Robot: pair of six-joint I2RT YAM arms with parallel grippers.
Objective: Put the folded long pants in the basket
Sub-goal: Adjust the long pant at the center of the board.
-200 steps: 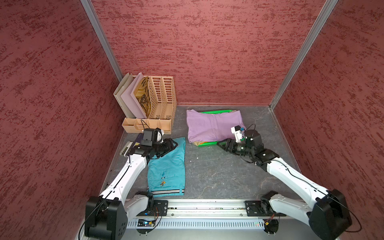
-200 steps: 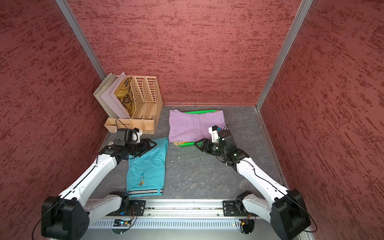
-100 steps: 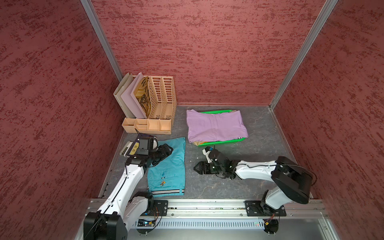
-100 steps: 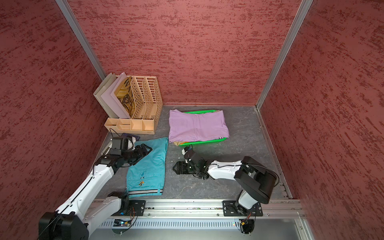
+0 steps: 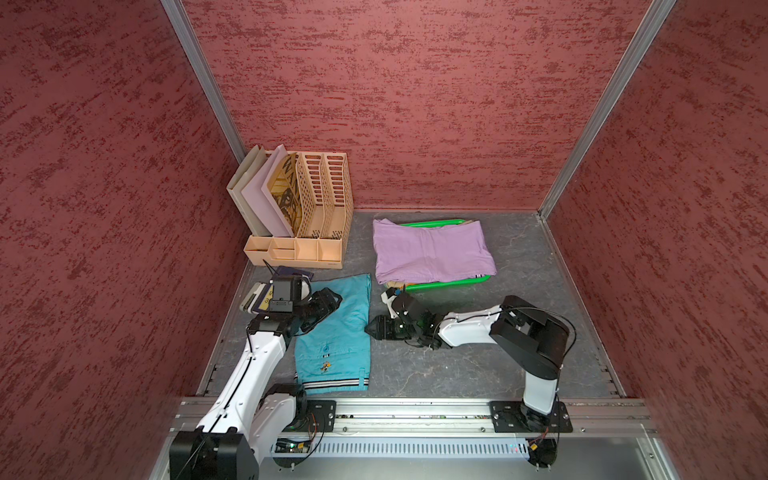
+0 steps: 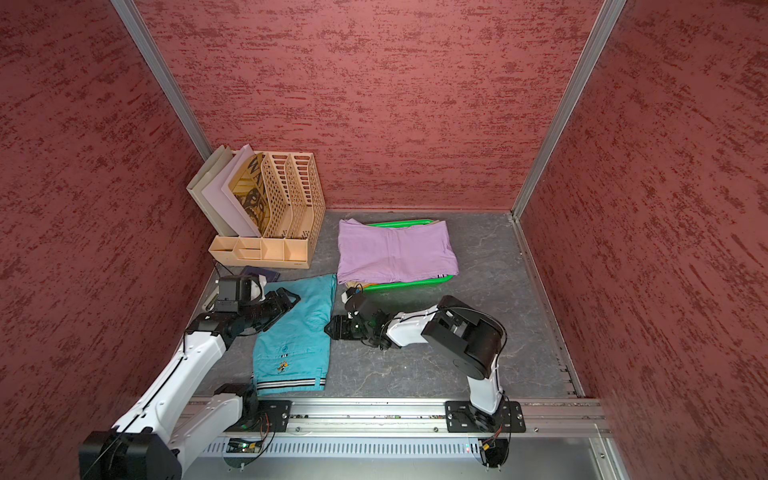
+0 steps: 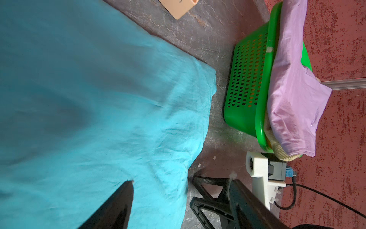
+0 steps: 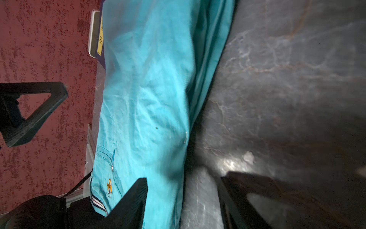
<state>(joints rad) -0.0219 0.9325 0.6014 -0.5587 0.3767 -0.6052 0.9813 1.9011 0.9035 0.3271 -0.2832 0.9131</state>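
- In both top views the teal pants (image 5: pixel 336 332) (image 6: pixel 295 332) lie flat on the grey surface (image 5: pixel 457 361) (image 6: pixel 395 365), outside the basket (image 5: pixel 449 284) (image 6: pixel 415 284). Their striped waistband is at the end nearest the robot's rail.
- The lilac pants (image 5: pixel 432 251) (image 6: pixel 395 249) lie on top of the basket and cover most of its opening, so that only parts of the green rim show.
- The left fingers (image 5: pixel 328 299) (image 6: pixel 286 297) are over the far left part of the teal pants. The right fingers (image 5: pixel 376 328) (image 6: pixel 332 328) sit low at the pants' right edge.
- A peach file rack (image 5: pixel 316 199) (image 6: pixel 291 195) stands in the far left corner.
- In the left wrist view the left fingers (image 7: pixel 118 202) are spread well apart, one over the teal pants (image 7: pixel 99 99) and the other past the cloth's edge over the surface. I cannot tell whether they touch the cloth.
- Beyond them is the basket (image 7: pixel 247 79), with the lilac pants (image 7: pixel 293 79) draped over its rim and khaki pants (image 7: pixel 277 152) poking out underneath. The right fingers (image 7: pixel 210 179) lie just beside the teal cloth's edge.
- In the right wrist view the right fingers (image 8: pixel 136 198) stand apart, one above the teal pants (image 8: pixel 148 89) and one on the surface (image 8: pixel 297 79). The cloth's edge lies in the gap between them and is not pinched.
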